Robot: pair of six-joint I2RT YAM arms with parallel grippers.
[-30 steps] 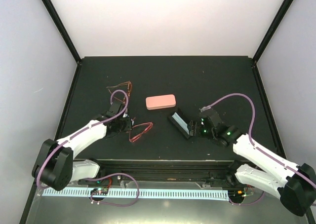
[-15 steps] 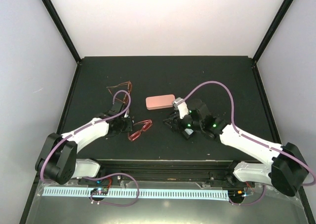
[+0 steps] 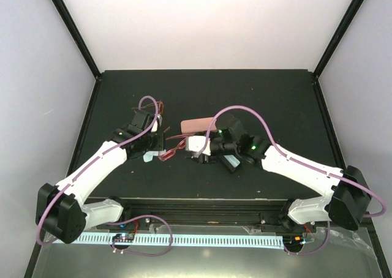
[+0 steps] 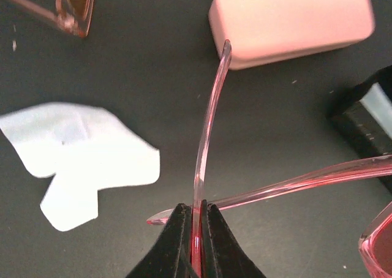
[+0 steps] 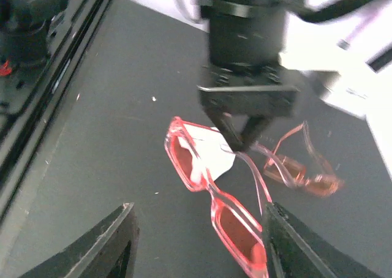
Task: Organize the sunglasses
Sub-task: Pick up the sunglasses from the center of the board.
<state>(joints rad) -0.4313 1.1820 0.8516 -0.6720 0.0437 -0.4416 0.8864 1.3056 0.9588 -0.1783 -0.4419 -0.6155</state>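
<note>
Cloth (image 4: 79, 161), light blue and crumpled, is lying flat on the dark table (image 3: 269, 100) at the left. A corner of the brownish-amber sunglasses (image 5: 300, 168) is showing just beyond it. Beside the cloth's right edge, the left tool (image 4: 196, 212) is gripping one folding arm of the red-pink sunglasses (image 5: 211, 198), its fingers clenched tight on the thin strip. That arm is pointing at the near edge of the pink case (image 4: 291, 24), and its tip is coming close to the case, though whether they touch cannot be told. The other arm is splaying off to the right, toward the black case (image 4: 358, 131). The red-pink front is sitting between the two tools, one lens overlapping the cloth's edge in the right wrist view. The right tool (image 5: 199, 209) is hovering over this pair, released, fingers partly open and gripping nothing. Dark table surface is stretching from the cases out to the far and right edges.
</note>
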